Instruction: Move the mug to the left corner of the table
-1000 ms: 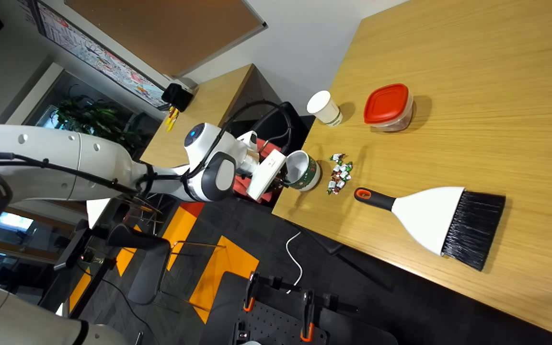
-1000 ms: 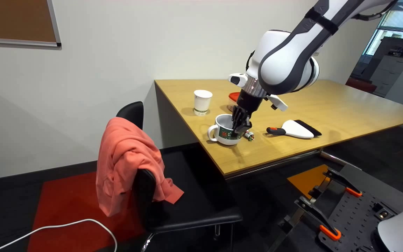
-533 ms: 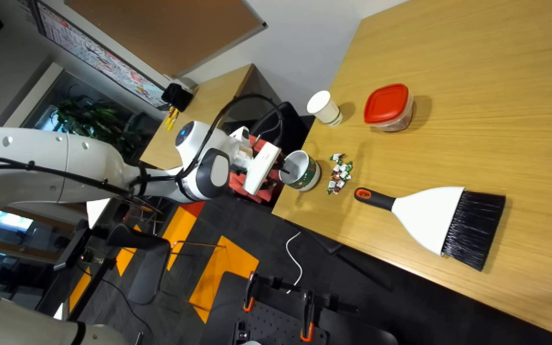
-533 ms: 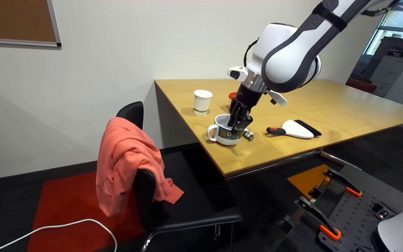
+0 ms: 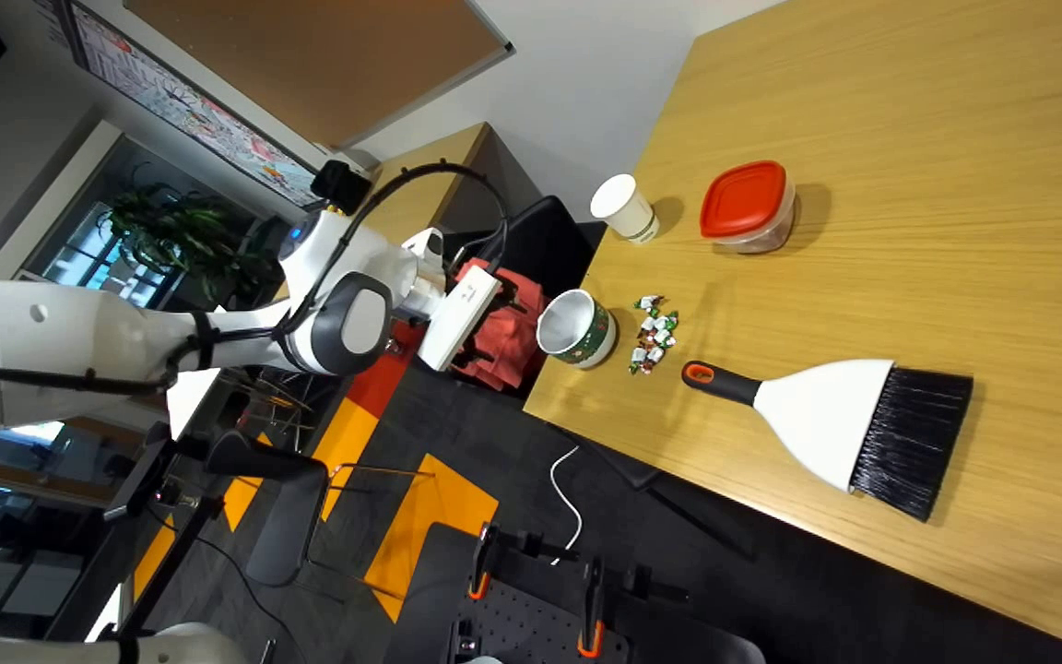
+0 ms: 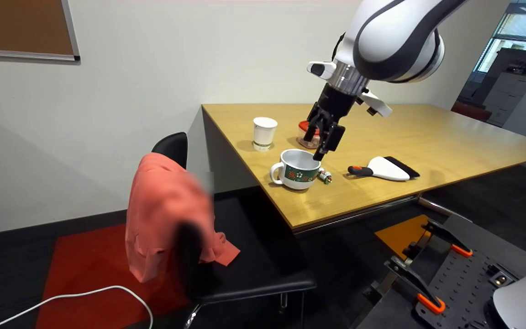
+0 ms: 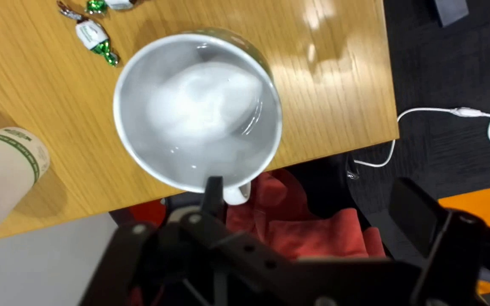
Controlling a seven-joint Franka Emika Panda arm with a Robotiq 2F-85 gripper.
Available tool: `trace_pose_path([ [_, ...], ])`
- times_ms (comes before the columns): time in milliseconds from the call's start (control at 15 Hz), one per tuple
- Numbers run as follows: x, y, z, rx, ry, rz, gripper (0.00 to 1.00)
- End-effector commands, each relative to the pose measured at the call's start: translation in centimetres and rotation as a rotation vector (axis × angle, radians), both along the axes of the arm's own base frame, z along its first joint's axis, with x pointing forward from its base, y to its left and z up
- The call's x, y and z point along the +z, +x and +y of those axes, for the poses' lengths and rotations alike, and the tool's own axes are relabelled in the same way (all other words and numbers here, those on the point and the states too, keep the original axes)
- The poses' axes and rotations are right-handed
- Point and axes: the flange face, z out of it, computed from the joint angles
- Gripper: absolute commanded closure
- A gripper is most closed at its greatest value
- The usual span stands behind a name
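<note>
The mug (image 6: 297,176), white inside with a green patterned band outside, stands upright on the tan table (image 5: 909,231) close to the corner. Its handle points towards the table's edge in an exterior view. From above, the wrist view looks into the bare white inside of the mug (image 7: 198,114). My gripper (image 7: 311,191) is open, its fingers wide apart with nothing held between them. In both exterior views the gripper (image 6: 313,148) is up off the mug and clear of its rim.
A small white paper cup (image 6: 264,133) and a red-lidded container (image 5: 748,207) stand farther along the table. Several wrapped candies (image 5: 654,334) lie beside the mug, with a white brush (image 5: 826,415) past them. A chair with a coral garment (image 6: 167,205) stands by the table's edge.
The gripper was at the mug's rim a second ago. It has opened, let go and risen away from the mug, back towards the robot. The mug has stayed in place.
</note>
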Motion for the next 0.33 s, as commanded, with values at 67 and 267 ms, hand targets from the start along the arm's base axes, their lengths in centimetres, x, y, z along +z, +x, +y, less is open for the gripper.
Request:
trace_pose_path([
  [67, 3.8, -1.2, -2.1, -0.103, 0.021, 0.043, 0.00],
  [267, 4.8, -1.3, -3.3, -0.157, 0.020, 0.054, 0.00],
])
